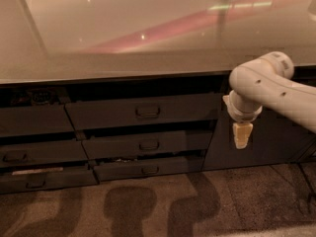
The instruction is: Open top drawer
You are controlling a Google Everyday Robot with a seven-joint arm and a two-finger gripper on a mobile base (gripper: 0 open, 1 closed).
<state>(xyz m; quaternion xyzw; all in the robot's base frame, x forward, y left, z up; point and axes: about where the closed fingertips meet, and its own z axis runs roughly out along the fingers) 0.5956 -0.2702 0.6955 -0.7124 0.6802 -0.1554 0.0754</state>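
End effector (242, 135): pale and tapered, pointing straight down from the wrist at the right of the camera view. It hangs in front of the plain dark panel (269, 147) beside the drawer stack. Whether it is open or closed cannot be told from this angle. It has hold of nothing and touches no drawer.

Counter (148, 43): a broad, glossy pale top fills the upper half of the view, with a pink streak reflected across it.

Floor (148, 211): speckled brown, with three rounded shadows below the drawers.

Arm (276, 88): white and thick, entering from the right edge and bending down at a rounded joint.

Top drawer (103, 113): the widest dark grey front, directly under the counter edge at centre, with a dark gap above it. Its front sits roughly in line with the neighbouring fronts. The end effector is off its right end and lower, about level with the middle drawer (118, 146).

Bottom drawer (123, 170): narrower, sitting just above the floor.

Bar handle (147, 111): small, central on the top drawer, well apart from the end effector.
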